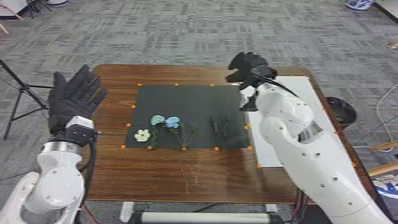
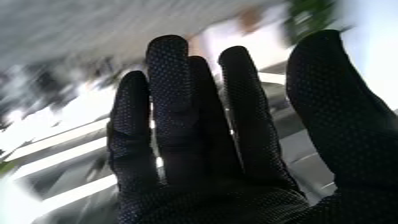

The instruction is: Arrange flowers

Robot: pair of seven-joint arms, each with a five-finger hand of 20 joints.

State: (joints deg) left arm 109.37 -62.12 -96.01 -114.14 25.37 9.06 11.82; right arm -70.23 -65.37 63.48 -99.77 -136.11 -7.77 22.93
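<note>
On the black mat (image 1: 178, 100) lie two blue flowers (image 1: 172, 121) side by side with green stems, and a pale cream flower (image 1: 142, 135) to their left. Thin dark green stems (image 1: 219, 127) rest on the mat's right part. My right hand (image 1: 249, 67) is over the table's far right part, beyond the mat's far right corner and apart from the flowers. In the right wrist view, the right hand (image 2: 204, 170) has straight fingers and holds nothing. My left hand (image 1: 75, 97) is raised at the table's left edge, fingers straight, palm empty.
A white board (image 1: 275, 150) lies along the table's right side, beneath my right arm. Small orange markers line the mat's border. The brown table (image 1: 160, 175) extends nearer than the mat. A dark bin (image 1: 340, 111) stands on the floor at right, a black tripod at left.
</note>
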